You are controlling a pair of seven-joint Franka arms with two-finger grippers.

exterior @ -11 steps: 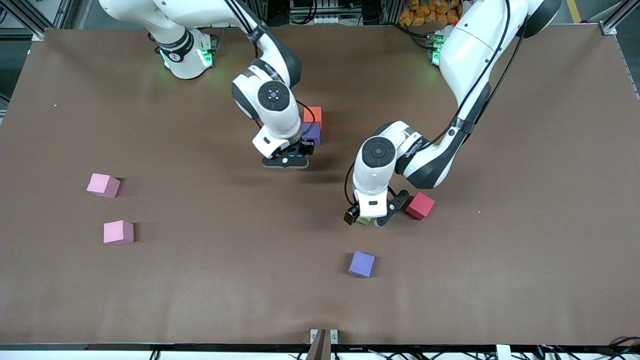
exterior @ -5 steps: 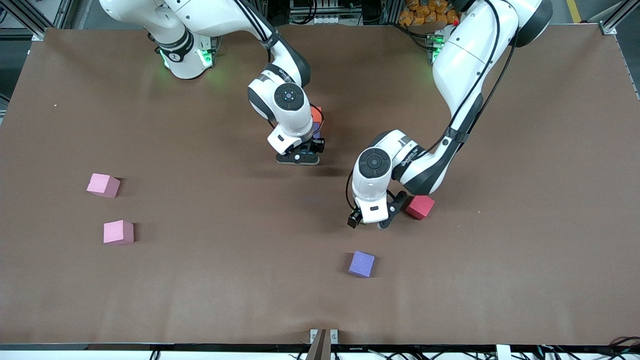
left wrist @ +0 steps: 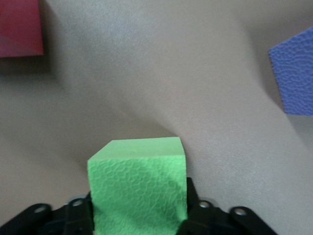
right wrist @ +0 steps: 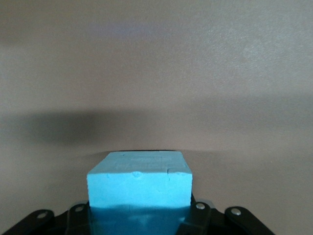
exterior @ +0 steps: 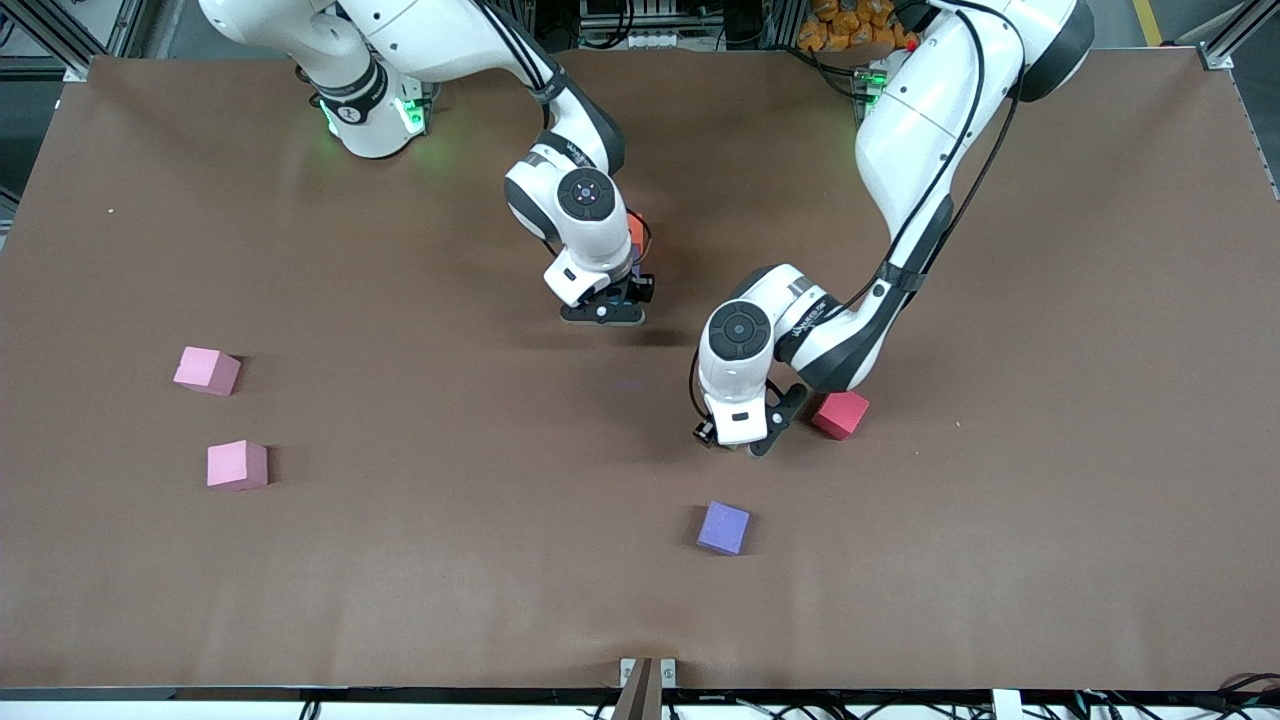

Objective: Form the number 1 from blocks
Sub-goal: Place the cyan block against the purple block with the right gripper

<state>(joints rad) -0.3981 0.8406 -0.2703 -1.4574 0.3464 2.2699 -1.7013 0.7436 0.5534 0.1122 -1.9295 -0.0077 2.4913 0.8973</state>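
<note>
- Small matte green foam cube (left wrist: 138, 188) between the left pincer's closing fingers, low over the brown worktop (exterior: 1000, 560) near the middle, just beside the red foam cube (exterior: 839, 414) lying toward the left arm's end.
- Light blue foam cube (right wrist: 139, 188) gripped in the right pincer (exterior: 603, 311), over the spot in front of the orange foam cube (exterior: 636, 229), mostly hidden by the wrist; a second purple cube between orange cube and pincer hidden too.
- Purple foam cube (exterior: 723, 527) loose on the worktop, nearer the front camera than the left pincer; visible also at the frame edge in the left wrist view.
- Two pink foam cubes (exterior: 207, 370) (exterior: 237, 464) well apart from everything else, toward the right arm's end, one nearer the camera than the other.
- Judged stage: column of the numeral begun by the orange cube and the second purple one, light blue cube about to join, green cube about to be grasped.
- Risk: soft foam squeezing and twisting in the grip, landing skewed and breaking the straight line.
- Risk: light blue cube set down blind against neighbours, shoving them out of line.
- Risk: left wrist sweeping the red cube on lift-off, given the close spacing.
- Risk: both arms converging on the same central spot; collision likely without taking turns.
- Room: wide bare worktop on all sides, edges well away from every cube, ample open surface toward the front camera for lengthening the column.
</note>
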